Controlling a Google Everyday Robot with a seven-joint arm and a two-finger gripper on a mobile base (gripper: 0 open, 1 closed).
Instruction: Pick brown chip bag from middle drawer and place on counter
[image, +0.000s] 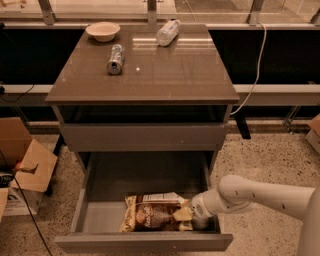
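Observation:
The brown chip bag (156, 213) lies flat in the pulled-out middle drawer (100, 212), near its front right. It has a dark brown front and cream-yellow edges. My gripper (189, 214) reaches in from the right on a white arm and sits at the bag's right end, touching it. The glossy brown counter (165, 75) tops the cabinet above.
On the counter lie a silver can (115, 59), a clear plastic bottle (167, 32) and a shallow bowl (103, 30). A closed grey drawer front (145, 137) sits above the open drawer. A cardboard box (27, 167) stands on the floor at left. A cable (256, 65) hangs at right.

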